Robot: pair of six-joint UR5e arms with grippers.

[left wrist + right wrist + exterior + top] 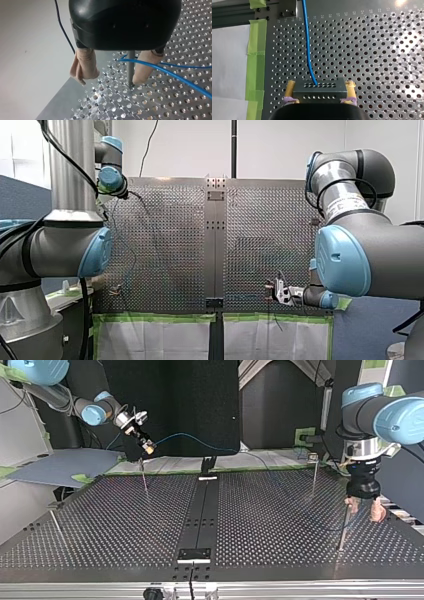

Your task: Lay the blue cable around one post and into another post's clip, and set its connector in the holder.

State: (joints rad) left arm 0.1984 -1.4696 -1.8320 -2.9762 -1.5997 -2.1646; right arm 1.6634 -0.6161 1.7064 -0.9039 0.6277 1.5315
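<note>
**Right gripper** [320, 90]. Its yellow-padded fingers [290, 90] pinch a dark block connector [318, 87] from both sides. The blue cable [307, 40] leaves the connector's face and runs straight ahead of the gripper over the perforated table [374, 50]. Green tape [256, 50] lines the table's edge to one side of the cable.

- **Top view:** this gripper [145, 446] hangs in the upper left of the frame, above the table's far edge. The connector is clear of the surface. The cable arcs from it toward the upper middle of the frame. A second post [145, 480] stands just below the gripper.
- **Front view:** the gripper [274, 290] sits low and right of centre.

**Left gripper** [113, 75]. Its beige-padded fingers [85, 66] are spread apart and hold nothing. An upright post [130, 67] stands between them, just beside one finger. The cable loops around this post, and two strands lead away from it over the table.

- **Top view:** this gripper [365, 509] is at the right of the frame, its fingertips low over the table beside the top of the thin post.

Whether the cable sits in any clip cannot be told.
</note>
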